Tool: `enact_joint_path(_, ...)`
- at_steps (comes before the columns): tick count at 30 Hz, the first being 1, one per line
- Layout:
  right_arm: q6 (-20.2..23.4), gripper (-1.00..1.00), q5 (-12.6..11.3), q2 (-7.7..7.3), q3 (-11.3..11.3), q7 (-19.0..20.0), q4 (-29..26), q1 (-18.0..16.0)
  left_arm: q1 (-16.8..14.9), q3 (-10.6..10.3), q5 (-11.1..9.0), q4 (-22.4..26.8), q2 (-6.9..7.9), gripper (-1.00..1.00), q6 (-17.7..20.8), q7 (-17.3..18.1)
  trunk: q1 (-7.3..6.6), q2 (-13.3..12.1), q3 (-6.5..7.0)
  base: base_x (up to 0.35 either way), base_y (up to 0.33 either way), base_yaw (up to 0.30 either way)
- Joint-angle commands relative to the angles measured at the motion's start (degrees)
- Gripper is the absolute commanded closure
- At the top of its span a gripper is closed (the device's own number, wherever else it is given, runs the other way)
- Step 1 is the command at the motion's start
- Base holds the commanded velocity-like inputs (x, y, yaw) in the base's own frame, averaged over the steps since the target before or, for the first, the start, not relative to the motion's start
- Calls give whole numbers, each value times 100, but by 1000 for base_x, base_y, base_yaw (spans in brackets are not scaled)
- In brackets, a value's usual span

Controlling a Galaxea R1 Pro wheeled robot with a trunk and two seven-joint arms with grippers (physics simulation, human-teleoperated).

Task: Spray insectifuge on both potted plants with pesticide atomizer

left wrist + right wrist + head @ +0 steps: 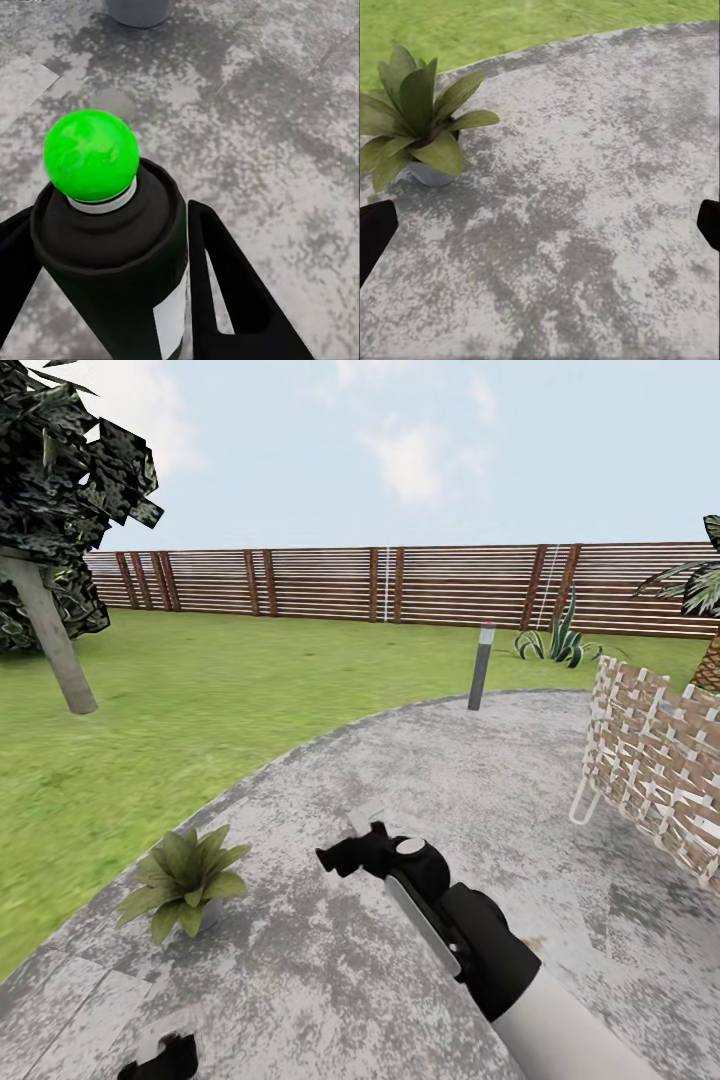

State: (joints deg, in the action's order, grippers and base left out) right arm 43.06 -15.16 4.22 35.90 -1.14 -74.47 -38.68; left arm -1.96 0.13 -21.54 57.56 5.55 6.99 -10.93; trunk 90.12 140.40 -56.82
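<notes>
Down at the robot's left side, the left gripper (112, 300) clamps the pesticide atomizer (112, 247) upright, green ball uppermost, with the grey-potted plant (185, 875) just ahead on the paving (400, 780), while the right gripper (540, 225) hangs spread and empty nearby.

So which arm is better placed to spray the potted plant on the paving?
Left. The left gripper already holds the pesticide atomizer, and the potted plant sits on that side. The right gripper is open and empty.
</notes>
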Motion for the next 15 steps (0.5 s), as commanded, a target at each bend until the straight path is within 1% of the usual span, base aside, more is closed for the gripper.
enact_joint_path(1, 22, -100, -7, -9, 2, 0, -16, -1, -3, -39, 35, -30, 17, 100, -45, 6, 0, 0, 0, 15, 0, 0)
enact_joint_path(2, 54, -100, -16, -15, 4, 10, -25, 1, -5, -84, 284, -158, 26, 100, -146, 13, 0, 0, 0, 18, 0, 0)
enact_joint_path(3, 119, -100, -33, -10, 4, 14, -21, 1, -6, -92, 486, -242, 22, 100, -202, 16, 0, 0, 0, 74, 0, 0)
enact_joint_path(4, 268, -100, -45, 3, 7, 16, -18, 1, -6, -94, 633, -295, 14, 100, -256, 18, 0, 0, 0, 189, 0, 0)
enact_joint_path(5, 514, -100, -55, 10, 4, 17, -20, 1, -6, -93, 713, -325, 7, 100, -301, 19, 0, 0, 0, 253, 0, 0)
enact_joint_path(7, 1038, -100, -73, 16, -2, 24, -18, 0, -6, -92, 771, -353, 5, 100, -360, 20, 0, 0, 0, 294, 0, 0)
enact_joint_path(8, 1208, -100, -86, 17, -3, 25, -7, 0, -6, -92, 782, -359, 8, 100, -373, 22, 0, 0, 0, 313, 0, 0)
enact_joint_path(9, 1271, -100, -94, 17, -5, 26, -3, 0, -29, -90, 782, -356, 16, 100, -373, 50, 0, 0, 0, 317, 0, 0)
enact_joint_path(11, 1325, -100, -251, 17, -189, 25, -126, -1, -492, -82, 792, -429, 35, 100, -282, 340, 0, 0, 0, 320, 0, 0)
enact_joint_path(13, 1332, -100, -342, 17, -257, 15, -223, 1, -842, -76, 789, -574, 68, 100, -99, 441, 0, 0, 0, 320, 0, 0)
enact_joint_path(15, 1284, -100, -373, 17, -270, 6, -196, 1, -1005, -75, 786, -716, 82, 100, 72, 463, 0, 0, 0, 321, 0, 0)
